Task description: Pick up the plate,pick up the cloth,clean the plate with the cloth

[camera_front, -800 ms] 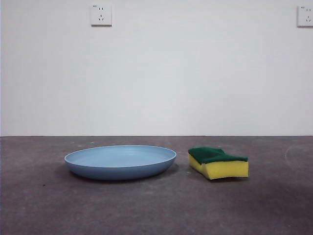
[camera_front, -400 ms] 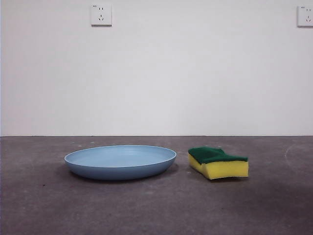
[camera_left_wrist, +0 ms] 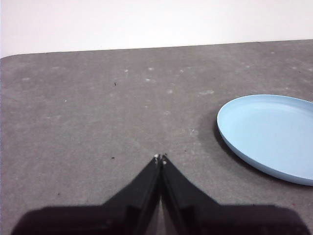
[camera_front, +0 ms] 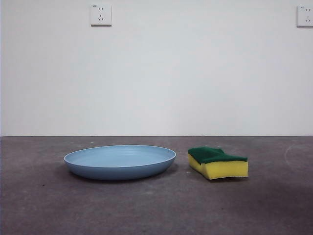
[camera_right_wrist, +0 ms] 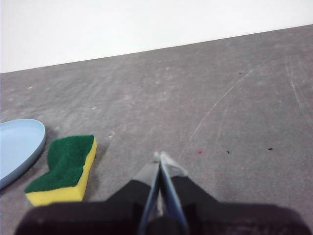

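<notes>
Front view: plate (camera_front: 120,162) beside cloth (camera_front: 218,163), untouched.

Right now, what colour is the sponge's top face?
Dark green, over yellow foam; the sponge shows it best in the right wrist view.

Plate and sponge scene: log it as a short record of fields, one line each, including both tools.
plate: light-blue plate lying flat on the grey table, nothing on it
sponge: yellow sponge beside the plate, apart from it, green scouring face up
left tool: left tool shut, holding nothing, above bare table off to the side of the plate
right tool: right tool shut, holding nothing, off to the side of the sponge
wall: two sockets
task stage: nothing picked up yet
</notes>
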